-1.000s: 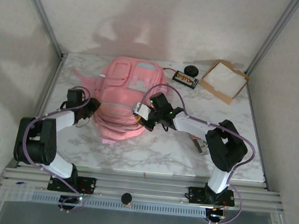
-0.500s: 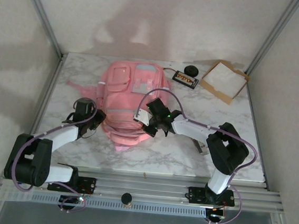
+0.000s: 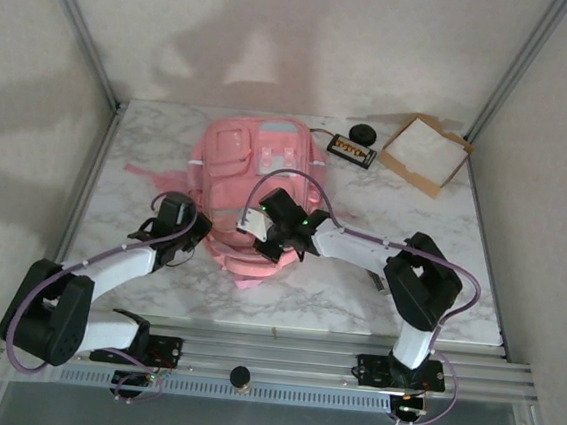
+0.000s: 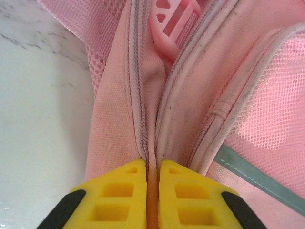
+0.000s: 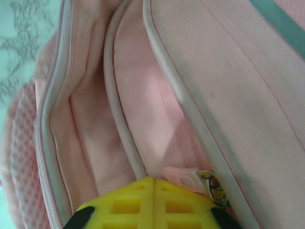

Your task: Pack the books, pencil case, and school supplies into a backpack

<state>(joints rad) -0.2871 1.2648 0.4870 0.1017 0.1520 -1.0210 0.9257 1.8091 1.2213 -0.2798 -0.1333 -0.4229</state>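
Backpack (image 3: 257,170): one, pink, flat on table (image 3: 355,300)
Left gripper (image 4: 152,191): pinching backpack seam (image 4: 143,95)
Right gripper (image 5: 153,200): fingers pressed together beside zipper pull (image 5: 212,183)
Tray (image 3: 425,146): one

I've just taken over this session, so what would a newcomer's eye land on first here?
The big pink backpack lies in the middle of the marble table, with both arms reaching to its near end. The left hand has its yellow fingers pinched on fabric along a zip seam. The right hand is shut in a fold beside a metal zip puller.
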